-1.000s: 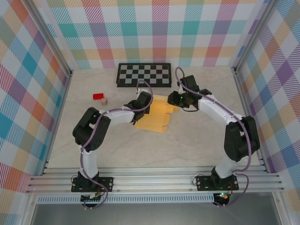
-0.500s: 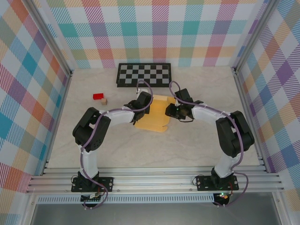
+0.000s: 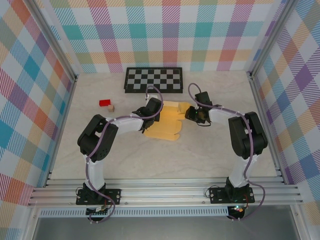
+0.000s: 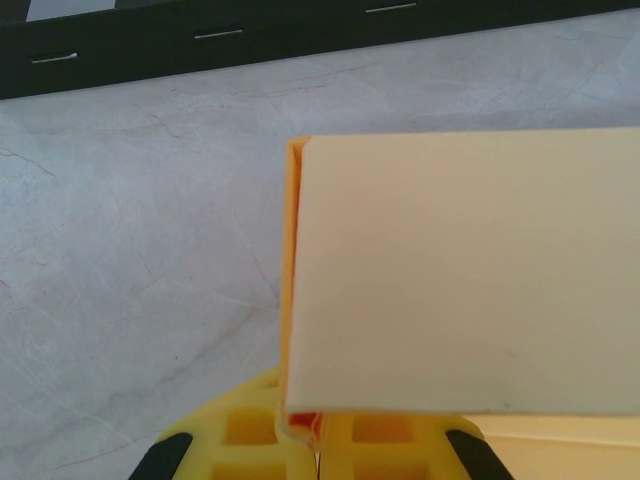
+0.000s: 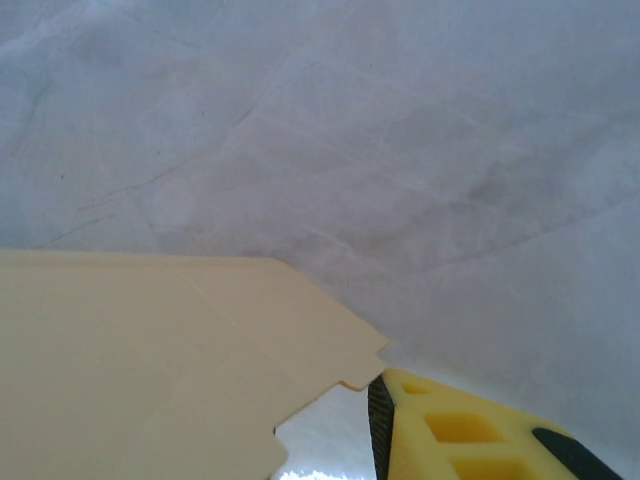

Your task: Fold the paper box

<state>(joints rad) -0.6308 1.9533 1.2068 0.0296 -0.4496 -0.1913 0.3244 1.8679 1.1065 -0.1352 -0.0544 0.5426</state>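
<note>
The box (image 3: 167, 125) lies mid-frame in the overhead view, on the table (image 3: 210, 150) below the checkerboard (image 3: 153, 80). One panel is doubled over onto the rest, and its crease runs down the left side of the left wrist view. The left gripper (image 4: 305, 440) is clamped tight on that creased edge at the bottom of its frame, probably to pin the fold flat and stop the sheet sliding. The right gripper (image 3: 191, 113) sits at the box's upper right corner with one finger (image 5: 470, 430) just beside a notched tab (image 5: 345, 365), likely lined up to work that flap; how wide its jaws stand I cannot tell.
</note>
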